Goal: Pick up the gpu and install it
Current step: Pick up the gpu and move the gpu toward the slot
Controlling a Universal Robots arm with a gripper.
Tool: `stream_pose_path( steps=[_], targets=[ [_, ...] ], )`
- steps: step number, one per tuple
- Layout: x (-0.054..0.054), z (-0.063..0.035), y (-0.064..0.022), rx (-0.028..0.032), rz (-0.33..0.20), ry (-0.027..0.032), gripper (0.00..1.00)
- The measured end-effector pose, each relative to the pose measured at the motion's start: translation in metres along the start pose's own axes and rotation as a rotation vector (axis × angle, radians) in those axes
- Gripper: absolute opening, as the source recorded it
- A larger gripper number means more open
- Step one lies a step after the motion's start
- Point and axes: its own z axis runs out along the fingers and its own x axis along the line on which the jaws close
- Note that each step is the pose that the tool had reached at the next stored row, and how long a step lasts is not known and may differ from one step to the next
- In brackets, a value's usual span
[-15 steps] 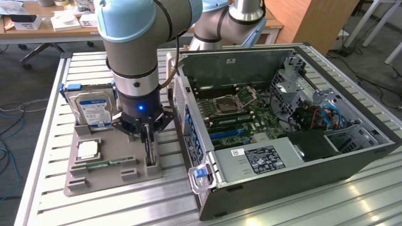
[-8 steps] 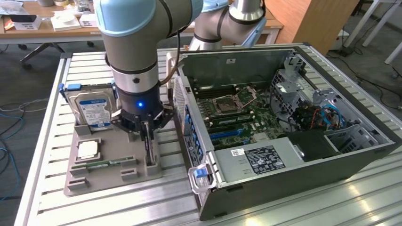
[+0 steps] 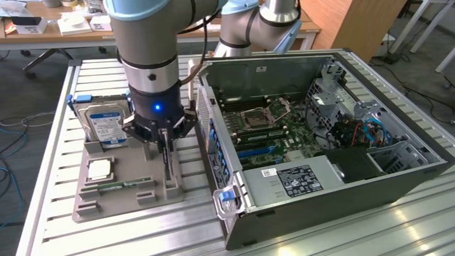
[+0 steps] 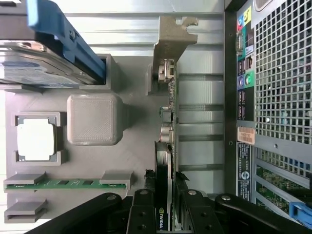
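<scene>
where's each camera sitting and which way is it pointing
exterior view: off the arm, raised, looking down on the table with the grey tray and open computer case; the arm and gripper show.
wrist view: on the wrist, looking straight down past the gripper, which straddles the gpu standing on edge in the tray.
shared: gpu, tray, hard drive, case.

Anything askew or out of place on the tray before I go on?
Nothing stands out. The gpu stands on edge, straight in its slot of the gray tray, with the gripper directly above it.
</scene>
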Motion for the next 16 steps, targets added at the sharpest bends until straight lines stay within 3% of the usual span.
stream_pose_path(
  steps=[16],
  targets=[
    [-0.001,-0.0695,0.003,0.0,0.0,0.0,0.27]
  ],
)
